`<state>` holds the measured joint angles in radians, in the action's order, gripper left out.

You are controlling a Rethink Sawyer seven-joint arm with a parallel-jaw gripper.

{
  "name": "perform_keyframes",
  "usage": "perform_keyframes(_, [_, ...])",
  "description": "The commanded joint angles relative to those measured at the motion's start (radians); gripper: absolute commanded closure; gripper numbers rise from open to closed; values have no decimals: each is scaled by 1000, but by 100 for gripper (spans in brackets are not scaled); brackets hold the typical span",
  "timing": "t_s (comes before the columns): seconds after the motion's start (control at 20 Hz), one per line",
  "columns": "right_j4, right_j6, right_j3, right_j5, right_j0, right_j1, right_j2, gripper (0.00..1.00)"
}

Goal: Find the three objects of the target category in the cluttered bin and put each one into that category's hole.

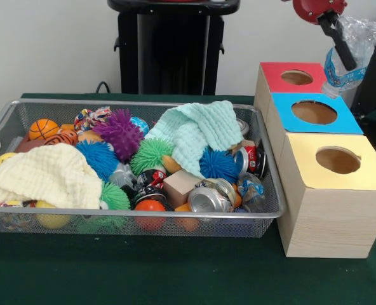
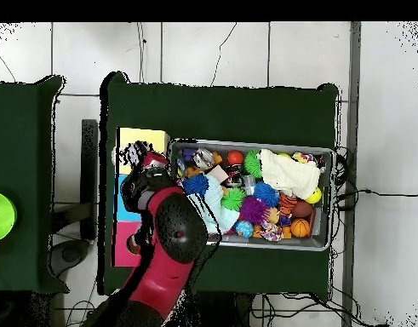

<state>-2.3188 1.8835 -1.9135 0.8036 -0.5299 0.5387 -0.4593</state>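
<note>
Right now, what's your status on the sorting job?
Tool shut on crumpled clear plastic bottle with blue label. Held above yellow-topped hole. Nothing blocks it.

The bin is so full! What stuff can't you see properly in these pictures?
- Front view: whatever lies under the mint cloth and cream cloth is hidden.
- Front view: the gripper holding the plastic bottle is cut off by the top edge.
- Overhead view: the red arm covers the blue box and red box.

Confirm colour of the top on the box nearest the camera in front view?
Yellow. The box top has a round hole cut in it, and it shows best in the front view.
</note>
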Motion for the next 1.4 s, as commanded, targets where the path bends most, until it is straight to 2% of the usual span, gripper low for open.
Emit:
perform_keyframes(0.05, [-48,-112,28,23,8,-42,89,100])
perform_keyframes(0.25, [-57,-111,-5,61,7,-46,106,100])
perform_keyframes(0.4, [-115,-133,-24,70,-23,-60,101,100])
perform_keyframes(0.6, [-161,-106,-41,58,-72,-53,90,100])
perform_keyframes(1.0, [-267,-49,-3,-7,-179,-86,57,100])
perform_keyframes(1.2, [-333,-17,35,-51,-240,-124,38,100])
perform_keyframes(1.4, [-328,-14,23,-36,-252,-139,24,100])
